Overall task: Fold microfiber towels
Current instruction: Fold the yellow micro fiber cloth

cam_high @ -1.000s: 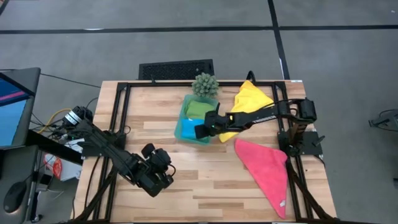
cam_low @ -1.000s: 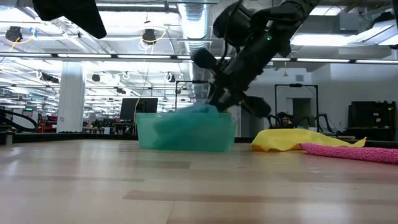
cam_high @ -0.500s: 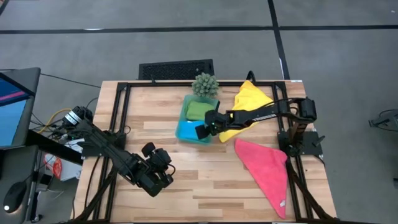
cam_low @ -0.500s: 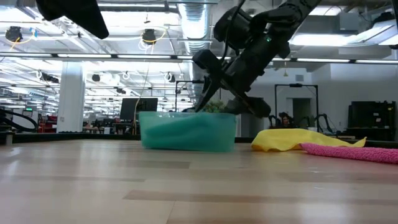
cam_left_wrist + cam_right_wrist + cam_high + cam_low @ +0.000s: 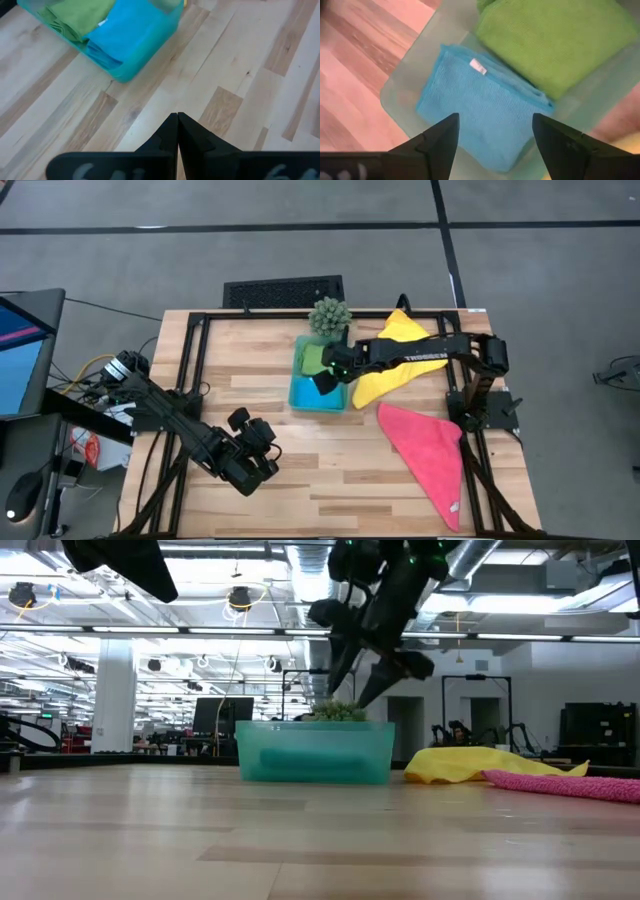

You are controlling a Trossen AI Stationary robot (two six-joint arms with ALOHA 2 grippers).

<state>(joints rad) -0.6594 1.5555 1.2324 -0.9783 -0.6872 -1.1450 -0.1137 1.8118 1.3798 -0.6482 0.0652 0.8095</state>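
The right gripper [image 5: 325,375] has lifted off the blue towel [image 5: 305,390] and spread its fingers wide, empty above the teal tray [image 5: 315,752]. Nearest, the left gripper [image 5: 177,131] waits pinched shut over bare table [image 5: 330,470]. Both wrist views show the blue towel's white tag, folded beside the green towel [image 5: 555,42]. Beyond lie the pink towel [image 5: 430,455], then the yellow towel [image 5: 395,360] and the plant [image 5: 329,316].
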